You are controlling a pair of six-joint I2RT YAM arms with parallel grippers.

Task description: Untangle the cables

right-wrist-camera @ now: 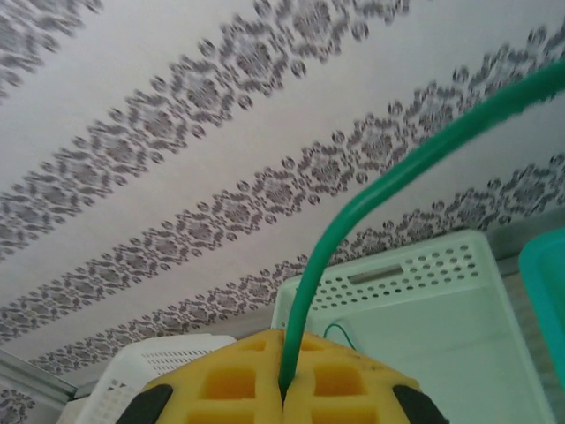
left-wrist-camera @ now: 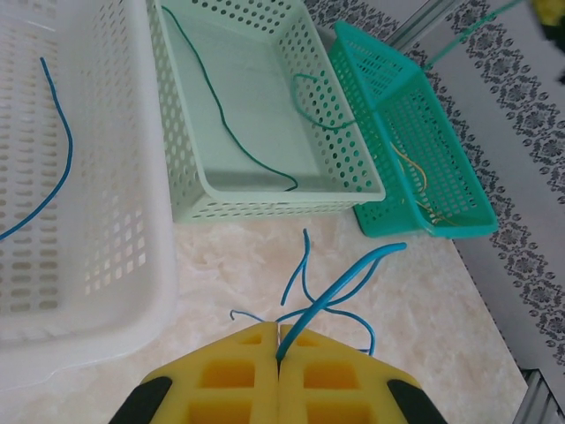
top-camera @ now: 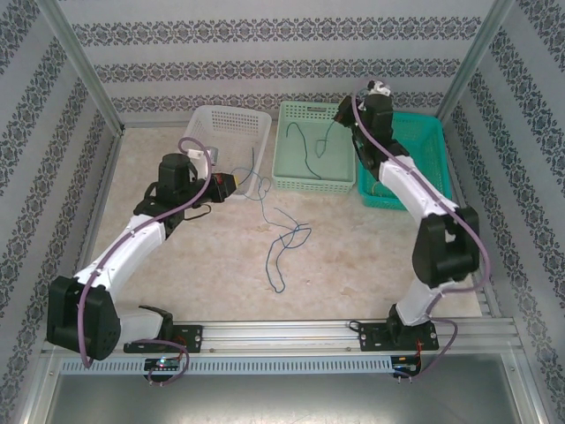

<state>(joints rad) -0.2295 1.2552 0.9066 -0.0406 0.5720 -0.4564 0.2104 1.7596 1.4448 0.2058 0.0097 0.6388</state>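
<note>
Closest to my left wrist camera, the left gripper (left-wrist-camera: 279, 353) has its yellow pads pressed together on a blue cable (left-wrist-camera: 340, 287), pinched right in the seam between them. From the pinch the cable rises, bends right and ends in a free tip. Thinner blue loops of it cross just beyond the pads and trail over the desk (left-wrist-camera: 424, 336).

From the top camera, that blue cable (top-camera: 282, 243) sprawls in loose loops across the middle of the desk (top-camera: 353, 256), in front of the baskets. The left gripper (top-camera: 231, 185) is held well above the front edge of the white basket (top-camera: 231, 110).

A blue strand (left-wrist-camera: 57, 150) curves inside the white basket (left-wrist-camera: 106, 265). I cannot tell whether it belongs to the pinched cable.

On my right wrist camera, the right gripper (right-wrist-camera: 284, 389) is likewise clamped tight, pinching a green cable (right-wrist-camera: 371, 199) that arcs up and away to the right against the patterned wall.

From above, the right gripper (top-camera: 349, 115) hangs over the far side of the mint basket (top-camera: 313, 181), between the white one and the teal basket (top-camera: 433, 150).

The green cable (left-wrist-camera: 221, 124) runs along the floor of the mint basket (left-wrist-camera: 265, 208), and a length of it climbs out past the far corner. A thin yellow cable (left-wrist-camera: 415, 172) lies in the teal basket (left-wrist-camera: 441, 221), seen through its mesh.
</note>
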